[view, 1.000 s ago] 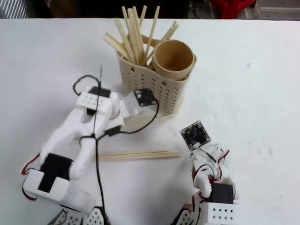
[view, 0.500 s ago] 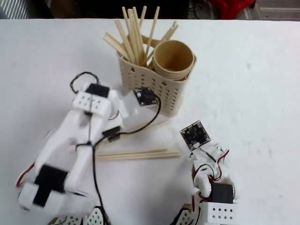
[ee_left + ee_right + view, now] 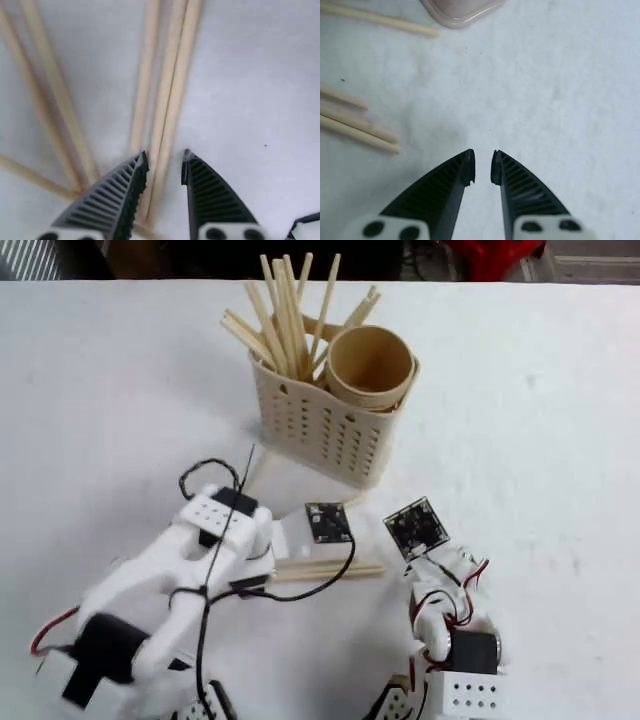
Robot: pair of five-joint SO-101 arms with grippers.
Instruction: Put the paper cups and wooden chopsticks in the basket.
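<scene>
Nearest, the right arm sits folded low at the front of the table (image 3: pixel 520 440); the right claw (image 3: pixel 482 160) hangs just over bare white surface, its tips barely parted with only a thin slit between them and nothing in it. Beside it the left arm stretches across toward the middle; the left claw (image 3: pixel 164 156) is spread a little and set down over the loose chopsticks (image 3: pixel 330 569), with a pair of them running between its two tips; whether the fingers (image 3: pixel 125 190) touch the wood I cannot tell. These loose chopsticks lie flat on the table between the two arms, side by side, their ends close ahead of the right claw; a few more lie fanned out just beside the pair, and one single stick (image 3: pixel 380 19) lies against the foot of the basket (image 3: pixel 325 430). Farther back the perforated cream basket stands upright; inside it the paper cups (image 3: pixel 370 365) sit nested on one side, and a bundle of standing chopsticks (image 3: pixel 285 315) leans out of the other.
</scene>
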